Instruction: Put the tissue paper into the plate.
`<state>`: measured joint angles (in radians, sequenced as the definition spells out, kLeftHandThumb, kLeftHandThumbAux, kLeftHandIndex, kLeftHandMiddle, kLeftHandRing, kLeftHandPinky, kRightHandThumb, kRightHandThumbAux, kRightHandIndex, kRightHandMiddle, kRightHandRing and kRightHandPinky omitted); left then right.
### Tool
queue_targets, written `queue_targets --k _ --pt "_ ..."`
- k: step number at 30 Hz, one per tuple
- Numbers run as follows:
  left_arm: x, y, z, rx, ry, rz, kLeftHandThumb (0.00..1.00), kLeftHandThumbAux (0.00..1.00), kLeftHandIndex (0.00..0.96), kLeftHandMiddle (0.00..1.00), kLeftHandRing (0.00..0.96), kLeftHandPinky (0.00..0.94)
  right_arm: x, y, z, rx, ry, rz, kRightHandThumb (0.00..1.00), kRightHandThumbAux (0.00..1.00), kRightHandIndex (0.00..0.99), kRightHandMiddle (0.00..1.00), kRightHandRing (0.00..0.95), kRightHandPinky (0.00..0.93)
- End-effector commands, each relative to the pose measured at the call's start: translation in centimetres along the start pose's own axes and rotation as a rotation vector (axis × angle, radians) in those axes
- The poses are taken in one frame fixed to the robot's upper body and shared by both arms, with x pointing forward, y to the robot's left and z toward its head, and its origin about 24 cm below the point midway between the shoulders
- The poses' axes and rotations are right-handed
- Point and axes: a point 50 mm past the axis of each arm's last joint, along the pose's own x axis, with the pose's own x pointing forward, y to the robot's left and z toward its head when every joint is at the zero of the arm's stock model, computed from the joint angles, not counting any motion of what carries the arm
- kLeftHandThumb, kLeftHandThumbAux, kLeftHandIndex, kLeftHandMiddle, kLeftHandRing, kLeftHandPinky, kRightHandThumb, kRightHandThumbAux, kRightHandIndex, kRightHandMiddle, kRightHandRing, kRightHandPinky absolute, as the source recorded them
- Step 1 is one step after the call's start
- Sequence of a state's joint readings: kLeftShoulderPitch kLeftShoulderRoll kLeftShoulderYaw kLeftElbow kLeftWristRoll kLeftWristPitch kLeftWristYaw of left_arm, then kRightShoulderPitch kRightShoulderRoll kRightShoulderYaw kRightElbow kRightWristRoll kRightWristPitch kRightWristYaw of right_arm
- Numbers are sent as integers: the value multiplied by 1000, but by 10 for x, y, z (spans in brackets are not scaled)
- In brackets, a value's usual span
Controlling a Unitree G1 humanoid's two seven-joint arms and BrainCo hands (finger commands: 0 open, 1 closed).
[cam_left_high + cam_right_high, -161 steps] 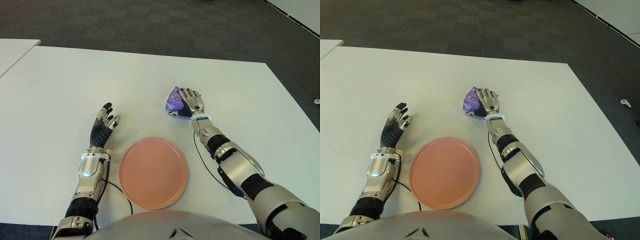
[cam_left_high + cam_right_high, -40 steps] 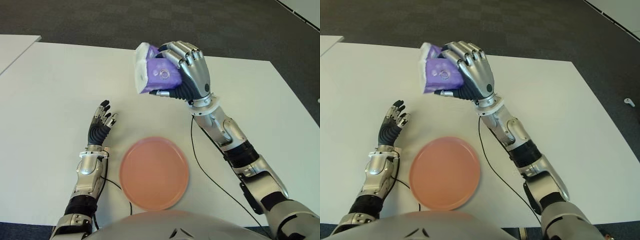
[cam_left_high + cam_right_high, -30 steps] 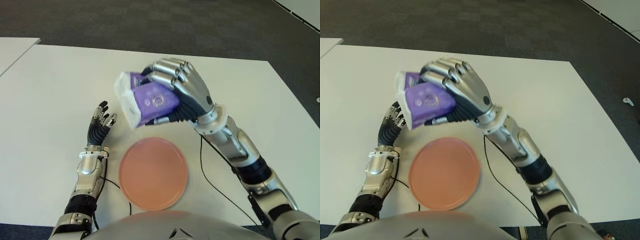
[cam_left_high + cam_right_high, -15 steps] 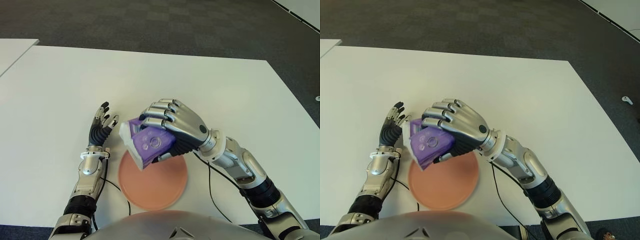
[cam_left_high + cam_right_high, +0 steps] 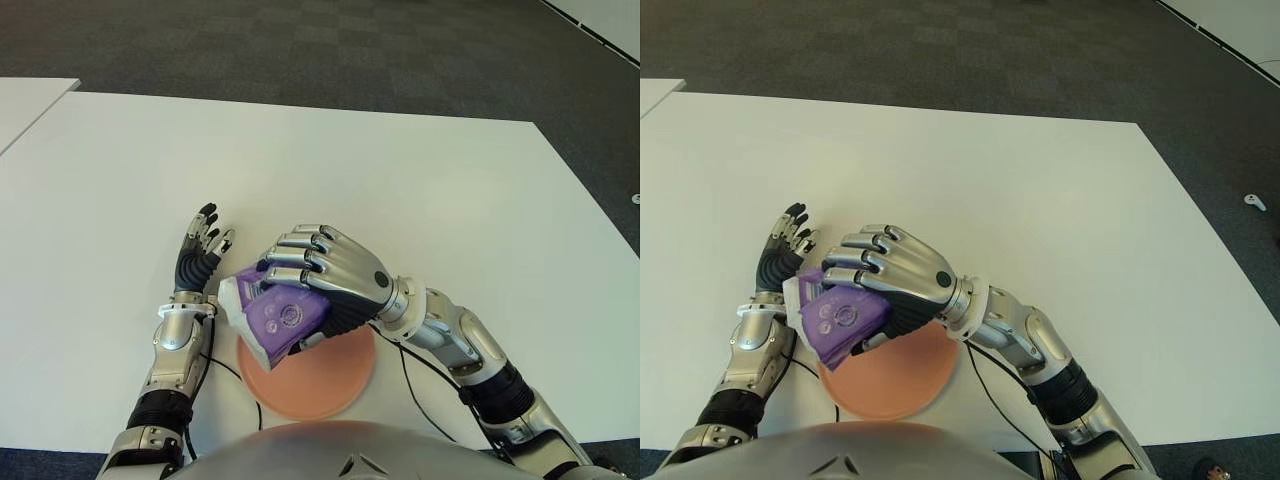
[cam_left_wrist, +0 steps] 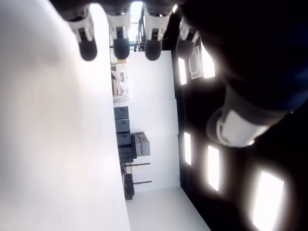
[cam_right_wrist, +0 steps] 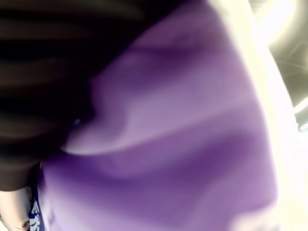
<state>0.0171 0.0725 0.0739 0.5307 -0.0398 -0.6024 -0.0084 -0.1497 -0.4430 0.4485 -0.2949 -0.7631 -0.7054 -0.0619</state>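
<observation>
**Tissue pack held over plate, not released**

Tissue pack: purple wrapper w/ white end, gripped in right hand. Fingers curled over its top, thumb under it; pack tilted, white end pointing away from the wrist, toward the left hand. Right wrist view filled by purple wrapper pressed close to the palm.

Plate: pink, round, directly beneath right hand and pack; near rim shows below the palm. Cannot tell if pack touches plate.

Left hand: just beside pack's white end, on white table; fingers straight and slightly spread, holding nothing. Left wrist view agrees, fingertips extended.
</observation>
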Motion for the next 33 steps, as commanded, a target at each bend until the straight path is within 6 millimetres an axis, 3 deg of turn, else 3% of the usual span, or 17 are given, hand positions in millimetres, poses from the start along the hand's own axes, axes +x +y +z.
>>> queue_targets --k 1,24,28,33 --pt "-42 3 -41 1 221 6 0 615 0 0 0 0 0 2 -5 -14 4 -1 846 677 409 542 771 790" --pt "-42 5 -41 18 231 5 0 595 0 0 0 0 0 17 -7 26 26 -1 849 676 408 529 740 761" --pt "-42 5 -42 26 243 12 0 584 0 0 0 0 -1 20 -8 36 44 35 850 675 411 540 715 709" --pt "-42 5 -42 30 252 13 0 574 0 0 0 0 -3 20 -10 46 78 91 840 683 396 506 570 533"
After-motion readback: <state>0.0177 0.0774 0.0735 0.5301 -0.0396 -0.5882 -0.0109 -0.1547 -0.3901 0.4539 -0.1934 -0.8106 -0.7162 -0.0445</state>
